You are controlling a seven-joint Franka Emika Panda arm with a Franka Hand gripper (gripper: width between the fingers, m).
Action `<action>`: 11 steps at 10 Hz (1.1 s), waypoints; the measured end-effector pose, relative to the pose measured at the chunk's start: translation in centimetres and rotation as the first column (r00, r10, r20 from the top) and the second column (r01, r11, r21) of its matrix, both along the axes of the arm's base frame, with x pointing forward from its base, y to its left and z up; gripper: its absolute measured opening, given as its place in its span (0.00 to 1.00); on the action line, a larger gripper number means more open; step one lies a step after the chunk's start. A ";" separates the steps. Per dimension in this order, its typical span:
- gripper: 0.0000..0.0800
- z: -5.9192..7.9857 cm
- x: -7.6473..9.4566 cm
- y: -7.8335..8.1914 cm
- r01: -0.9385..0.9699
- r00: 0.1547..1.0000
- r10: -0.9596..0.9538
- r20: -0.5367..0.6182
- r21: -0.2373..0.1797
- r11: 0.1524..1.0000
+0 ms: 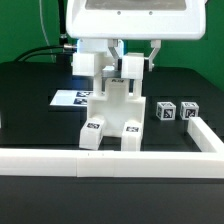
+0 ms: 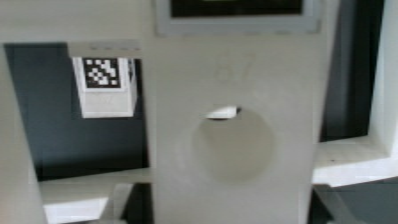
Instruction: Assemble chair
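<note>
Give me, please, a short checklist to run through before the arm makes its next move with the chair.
1. The gripper is closed on the chair: ok.
2. Chair stands upright on the table: ok.
3. Two small tagged blocks stand apart from the chair: ok.
4. Room between the chair's feet and the border rail: cannot tell.
5. Chair joints fully seated: cannot tell.

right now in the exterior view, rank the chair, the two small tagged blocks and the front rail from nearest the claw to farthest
1. chair: centre, held in the claw.
2. small tagged blocks: on the table, on the exterior view's right.
3. front rail: along the near edge, farthest.
</note>
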State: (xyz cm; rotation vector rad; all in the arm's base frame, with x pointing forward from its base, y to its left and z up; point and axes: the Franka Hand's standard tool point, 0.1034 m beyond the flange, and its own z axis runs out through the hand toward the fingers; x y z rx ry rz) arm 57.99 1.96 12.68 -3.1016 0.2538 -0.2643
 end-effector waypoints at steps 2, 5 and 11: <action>0.36 -0.1 -0.7 0.3 0.012 1.000 -0.011 -0.003 0.005 1.000; 0.36 -0.1 -0.7 0.3 0.046 0.999 -0.046 0.016 0.014 0.999; 0.36 -0.3 -1.1 1.3 0.137 0.990 -0.137 0.017 0.033 0.990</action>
